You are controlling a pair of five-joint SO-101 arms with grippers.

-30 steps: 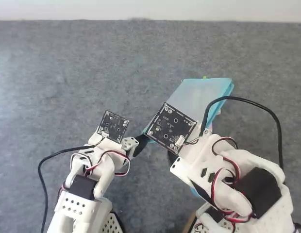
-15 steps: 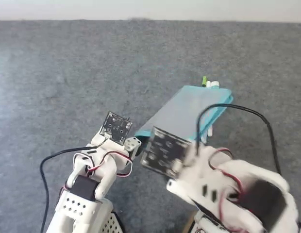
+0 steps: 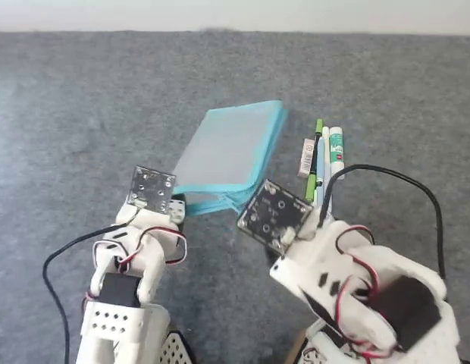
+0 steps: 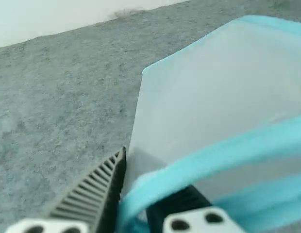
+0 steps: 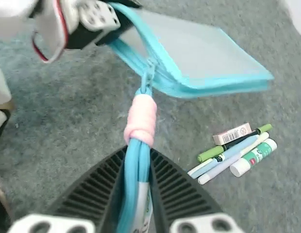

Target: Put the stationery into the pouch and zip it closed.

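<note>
High view: the left arm [image 3: 133, 258] sat near the front of the grey felt-like table [image 3: 83, 98], and the left gripper [image 3: 182, 205] had the near corner of the translucent frosted plastic pouch with turquoise edging [image 3: 231, 148]. The pouch stretched away from that corner towards the far side of the table. Just beside it lay the stationery, all outside the pouch: a slim green pen [image 3: 316, 152], a white glue stick with a green label [image 3: 337, 152] and a small wrapped eraser [image 3: 305, 158], bunched side by side. The right arm [image 3: 356, 280] stood close to their near ends.

Left wrist view: the jaws were pinched onto the turquoise rim (a firm bite, by the look of it), with the frosted panel spreading out beyond the ridged fingers [image 4: 99, 187].

Right wrist view: the right gripper [image 5: 138, 153] had its jaws pressed in on a blue cord zip pull [image 5: 136, 165], which ran up through a pink bead [image 5: 140, 119] to the slider [image 5: 149, 73] on the pouch's zip. The cord looked taut. The left gripper showed at the far end, clamped on the pouch corner. The pens, glue stick and eraser lay off to one side on the table, apart from the pouch.
</note>
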